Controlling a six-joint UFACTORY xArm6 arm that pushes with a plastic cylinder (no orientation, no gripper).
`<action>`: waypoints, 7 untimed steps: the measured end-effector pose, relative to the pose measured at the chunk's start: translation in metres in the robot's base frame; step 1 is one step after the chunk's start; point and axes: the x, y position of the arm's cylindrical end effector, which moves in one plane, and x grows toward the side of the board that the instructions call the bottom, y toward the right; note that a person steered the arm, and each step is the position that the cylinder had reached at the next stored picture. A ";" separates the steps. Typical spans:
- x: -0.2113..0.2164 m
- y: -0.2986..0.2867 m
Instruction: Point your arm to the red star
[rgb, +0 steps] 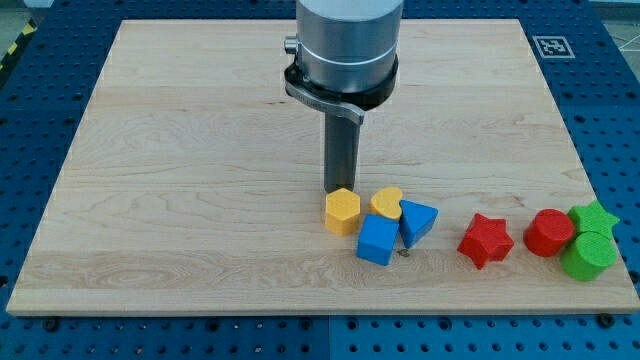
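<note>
The red star (486, 240) lies on the wooden board (200, 150) at the view's lower right. My tip (337, 191) stands just above the yellow hexagon (342, 211), touching or nearly touching its top edge, well to the left of the red star. A yellow heart (386, 203), a blue cube (378, 240) and a blue triangle (417, 222) cluster right of the hexagon, between my tip and the star.
A red cylinder (549, 233) lies right of the red star. A green star (594, 217) and a green cylinder (588, 256) sit at the board's right edge. A blue perforated table (610, 120) surrounds the board.
</note>
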 end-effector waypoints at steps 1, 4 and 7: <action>0.010 0.000; -0.039 0.004; 0.096 -0.061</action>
